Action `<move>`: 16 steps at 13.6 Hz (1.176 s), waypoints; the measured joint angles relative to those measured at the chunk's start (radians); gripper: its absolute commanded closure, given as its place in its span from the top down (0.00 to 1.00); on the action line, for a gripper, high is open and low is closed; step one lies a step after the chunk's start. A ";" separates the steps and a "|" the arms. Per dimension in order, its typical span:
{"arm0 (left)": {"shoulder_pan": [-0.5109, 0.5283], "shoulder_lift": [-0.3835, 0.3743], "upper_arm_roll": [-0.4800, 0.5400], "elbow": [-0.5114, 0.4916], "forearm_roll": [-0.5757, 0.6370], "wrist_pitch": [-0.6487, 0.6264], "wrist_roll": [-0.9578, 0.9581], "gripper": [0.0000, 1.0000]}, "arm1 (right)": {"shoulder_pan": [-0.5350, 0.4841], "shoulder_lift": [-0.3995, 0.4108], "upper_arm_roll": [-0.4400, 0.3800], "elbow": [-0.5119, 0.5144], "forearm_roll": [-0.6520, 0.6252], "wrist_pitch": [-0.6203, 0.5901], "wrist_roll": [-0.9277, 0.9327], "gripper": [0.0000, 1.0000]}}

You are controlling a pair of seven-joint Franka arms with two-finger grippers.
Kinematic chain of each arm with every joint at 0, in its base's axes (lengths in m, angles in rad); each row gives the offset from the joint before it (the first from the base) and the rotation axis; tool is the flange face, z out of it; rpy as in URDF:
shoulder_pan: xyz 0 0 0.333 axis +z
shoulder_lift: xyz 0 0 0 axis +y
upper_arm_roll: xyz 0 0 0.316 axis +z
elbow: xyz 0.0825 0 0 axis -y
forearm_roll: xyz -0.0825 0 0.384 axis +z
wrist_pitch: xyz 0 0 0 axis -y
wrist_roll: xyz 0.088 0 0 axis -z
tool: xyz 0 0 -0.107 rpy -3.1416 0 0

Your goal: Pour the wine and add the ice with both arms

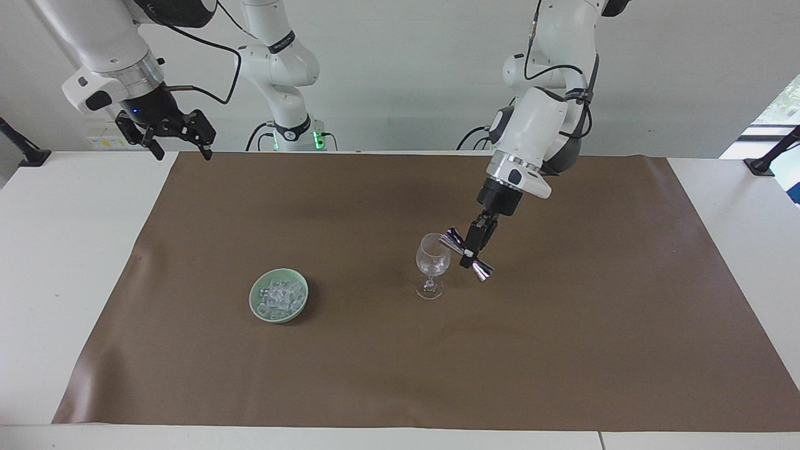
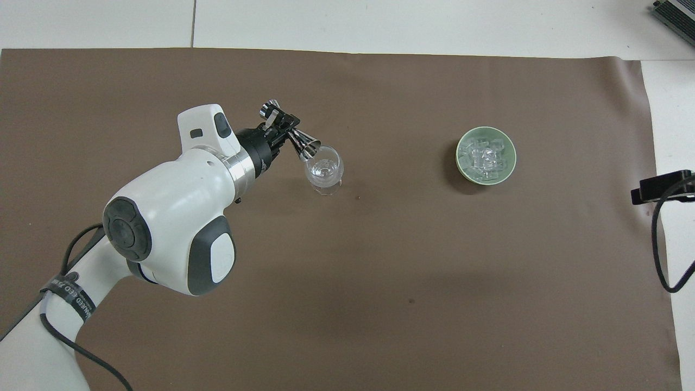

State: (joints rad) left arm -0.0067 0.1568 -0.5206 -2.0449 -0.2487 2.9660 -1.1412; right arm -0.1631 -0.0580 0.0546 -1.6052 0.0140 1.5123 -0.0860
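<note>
The step in hand looks like the pour: the left tool [image 1: 470, 251] holds a shiny jigger [image 1: 467, 253] tilted, one mouth at the rim of the glass [image 1: 432, 265], which stands upright on the brown mat [image 1: 400, 375] about mid-desk. To do it well, I judge the jigger's lower mouth should sit over the bowl of the glass, not outside the rim, and the tilt should grow slowly so the liquid falls inside and the metal does not knock the thin, top-heavy glass over. Whether the jigger touches the rim I cannot tell; from overhead its mouth overlaps the rim. The left tool is clamped on the jigger at its narrow waist, fingers together around it. The right tool [image 1: 178, 139] waits over the desk edge at its own end, touching nothing, fingers apart. The ice [image 1: 279, 296] lies heaped in a green dish [image 1: 256, 306] on the mat, toward the right arm's end, well apart from the glass.
</note>
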 measured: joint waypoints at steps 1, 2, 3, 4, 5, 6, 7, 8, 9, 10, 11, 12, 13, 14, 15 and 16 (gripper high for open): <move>0.000 0.002 0.002 0.003 0.002 0.000 0.000 0.00 | 0.000 0.000 0.000 0.000 0.000 0.000 0.000 1.00; 0.000 0.004 0.004 0.008 0.004 -0.001 0.000 0.00 | 0.000 0.000 0.000 0.000 0.000 0.000 0.000 1.00; 0.000 0.008 0.006 0.013 0.005 -0.001 0.000 0.00 | 0.000 0.000 0.000 0.000 0.000 0.000 0.000 1.00; 0.000 0.011 0.006 0.018 0.006 -0.001 0.000 0.00 | 0.000 0.000 0.000 0.000 0.000 0.000 0.000 1.00; 0.000 0.015 0.007 0.023 0.008 -0.001 0.000 0.00 | 0.000 0.000 0.000 0.000 0.000 0.000 0.000 1.00; 0.000 0.018 0.008 0.027 0.009 -0.001 0.000 0.00 | 0.000 0.000 0.000 0.000 0.000 0.000 0.000 1.00; 0.000 0.020 0.008 0.031 0.010 -0.002 0.000 0.00 | 0.000 0.000 0.000 0.000 0.000 0.000 0.000 1.00; 0.000 0.023 0.008 0.034 0.011 -0.002 0.000 0.00 | 0.000 0.000 0.000 0.000 0.000 0.000 0.000 1.00; 0.000 0.026 0.008 0.036 0.016 -0.002 0.000 0.00 | 0.000 0.000 0.000 0.000 0.000 0.000 0.000 1.00; 0.000 0.027 0.009 0.038 0.026 -0.002 0.000 0.00 | 0.000 0.000 0.000 0.000 0.000 0.000 0.000 1.00; 0.000 0.029 0.012 0.038 0.034 -0.002 0.000 0.00 | 0.000 0.000 0.000 0.000 0.000 0.000 0.000 1.00; 0.000 0.029 0.015 0.038 0.039 -0.002 0.000 0.00 | 0.000 0.000 0.000 0.000 0.000 0.000 0.000 1.00; 0.000 0.030 0.016 0.038 0.047 -0.002 0.000 0.00 | 0.000 0.000 0.000 0.000 0.000 0.000 0.000 1.00; 0.000 0.030 0.017 0.039 0.055 -0.002 0.000 0.00 | 0.000 0.000 0.000 0.000 0.000 0.000 0.000 1.00; 0.000 0.030 0.017 0.039 0.060 -0.002 0.000 0.00 | 0.000 0.000 0.000 0.000 0.000 0.000 0.000 1.00; 0.000 0.030 0.017 0.039 0.061 -0.002 0.000 0.00 | 0.000 0.000 0.000 0.000 0.000 0.000 0.000 1.00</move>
State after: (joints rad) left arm -0.0066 0.1866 -0.5031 -2.0062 -0.1873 2.9636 -1.1412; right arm -0.1631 -0.0580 0.0546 -1.6052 0.0140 1.5123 -0.0860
